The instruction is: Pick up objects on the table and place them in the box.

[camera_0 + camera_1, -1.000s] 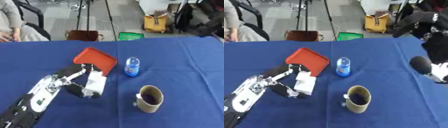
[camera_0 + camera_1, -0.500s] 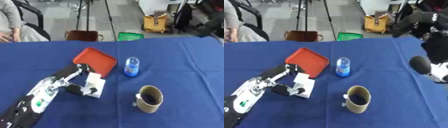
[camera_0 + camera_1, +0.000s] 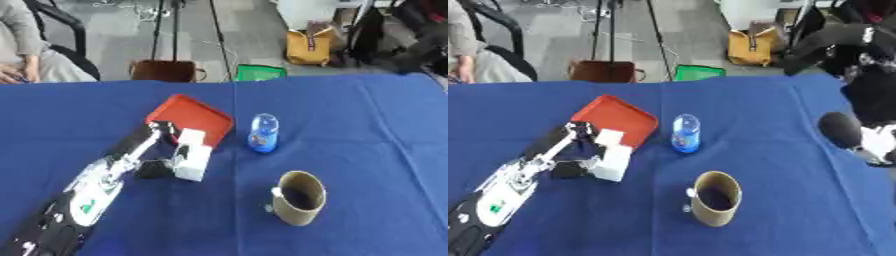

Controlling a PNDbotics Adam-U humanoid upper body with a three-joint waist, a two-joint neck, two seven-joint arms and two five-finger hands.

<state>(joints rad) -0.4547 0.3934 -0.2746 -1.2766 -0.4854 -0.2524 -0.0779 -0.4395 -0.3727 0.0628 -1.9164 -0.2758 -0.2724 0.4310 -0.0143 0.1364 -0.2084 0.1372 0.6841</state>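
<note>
Reaching in from the lower left of the frame, the left hand (image 3: 162, 160) has its fingers and thumb curled round a white rectangular block (image 3: 192, 156), one finger over the top end and the thumb against the near side. The block lies left of centre, its far end touching or just overlapping the near edge of the red box (image 3: 191, 119), a shallow tray-like container sitting askew on the blue tablecloth (image 3: 367, 115). Whether the block is lifted clear of the cloth or only resting on it cannot be told.

Judging from this, the step in hand is the carry of the first object: grasp made, block at the box's lip but not yet inside. The next move would call for lifting the block over the rim, bringing it above the red floor of the box, then straightening the fingers to release it without nudging the box along the cloth.

Right of the box, near the centre of the frame, a small clear bottle with a blue label (image 3: 262, 132) stands upright, apart from both box and block. Lower and further right sits a tan mug (image 3: 298, 198) with a dark inside, its handle turned to the left. Both wait untouched.

At the right edge of the right eye view the right arm (image 3: 846, 132) shows as a dark rounded shape; its hand is in view, held well above the table.
</note>
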